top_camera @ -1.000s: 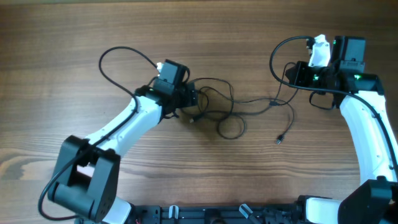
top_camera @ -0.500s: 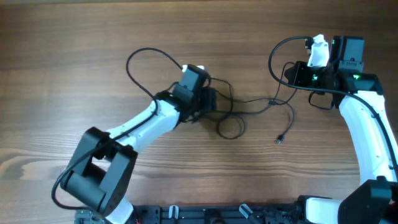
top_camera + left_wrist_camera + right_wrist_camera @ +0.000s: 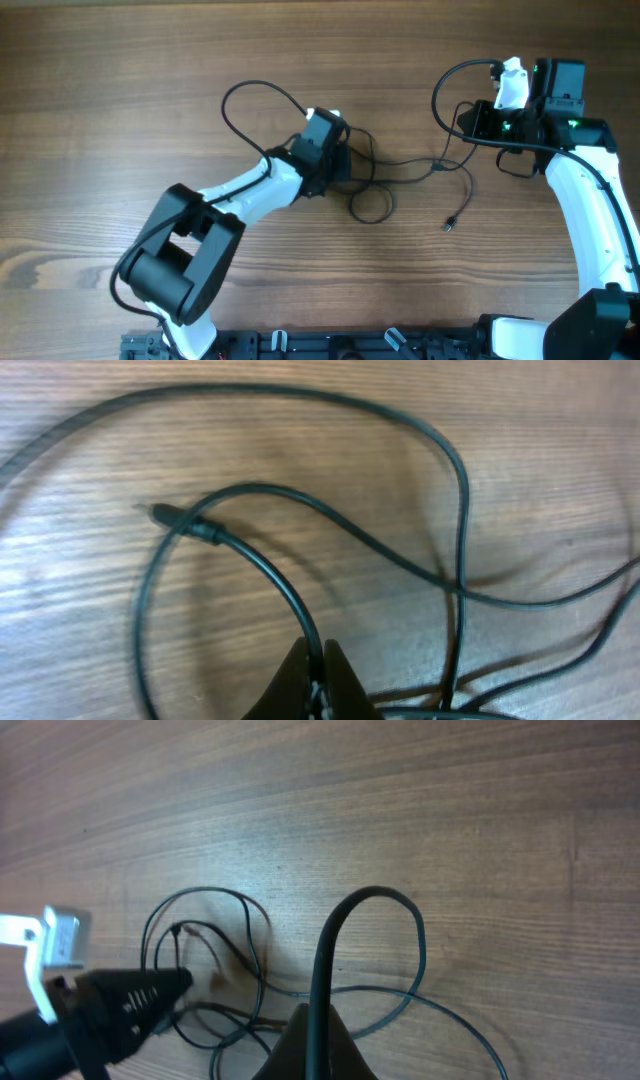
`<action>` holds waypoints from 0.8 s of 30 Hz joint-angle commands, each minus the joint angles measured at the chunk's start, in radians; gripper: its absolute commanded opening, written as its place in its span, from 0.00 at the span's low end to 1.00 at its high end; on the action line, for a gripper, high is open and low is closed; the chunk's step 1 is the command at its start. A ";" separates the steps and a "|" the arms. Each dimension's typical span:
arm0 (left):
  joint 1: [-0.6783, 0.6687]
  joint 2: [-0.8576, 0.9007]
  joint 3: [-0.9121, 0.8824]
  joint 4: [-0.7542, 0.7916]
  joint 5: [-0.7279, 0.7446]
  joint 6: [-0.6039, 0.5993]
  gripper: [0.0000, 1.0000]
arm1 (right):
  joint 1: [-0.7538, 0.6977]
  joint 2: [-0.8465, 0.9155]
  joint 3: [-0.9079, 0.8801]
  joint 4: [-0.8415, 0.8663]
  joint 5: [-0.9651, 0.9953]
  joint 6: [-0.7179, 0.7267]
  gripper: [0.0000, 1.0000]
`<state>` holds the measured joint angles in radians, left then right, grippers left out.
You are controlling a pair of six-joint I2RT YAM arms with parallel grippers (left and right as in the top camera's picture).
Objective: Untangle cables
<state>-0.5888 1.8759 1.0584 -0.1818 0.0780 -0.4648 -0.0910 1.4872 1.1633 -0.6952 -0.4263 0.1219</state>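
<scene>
Tangle of cables point(image 3: 372, 190) lies on the table point(image 3: 100, 80) between the arms, strands running left-right: left gripper point(image 3: 343, 160) at its left edge pinched shut on one strand, right gripper point(image 3: 465, 125) clamped on the far end.

One camera looks straight down on the whole table point(image 3: 100, 80). My two wrist cameras peer forward, low and close over the wood; all three share the cables point(image 3: 405, 162).

Matt wood-grain table point(image 3: 120, 100), thin smooth black rubbery cables point(image 3: 463, 530), glossy white plastic arm shells point(image 3: 585, 210)
</scene>
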 commanded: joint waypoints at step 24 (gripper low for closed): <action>0.953 -0.432 0.121 -0.423 -0.023 -0.181 0.04 | -0.433 -0.005 -0.005 -0.031 0.269 0.306 0.04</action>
<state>0.2771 1.4418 1.1774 -0.5858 0.0731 -0.5808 -0.3710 1.4872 1.1633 -0.7471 -0.0853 0.3717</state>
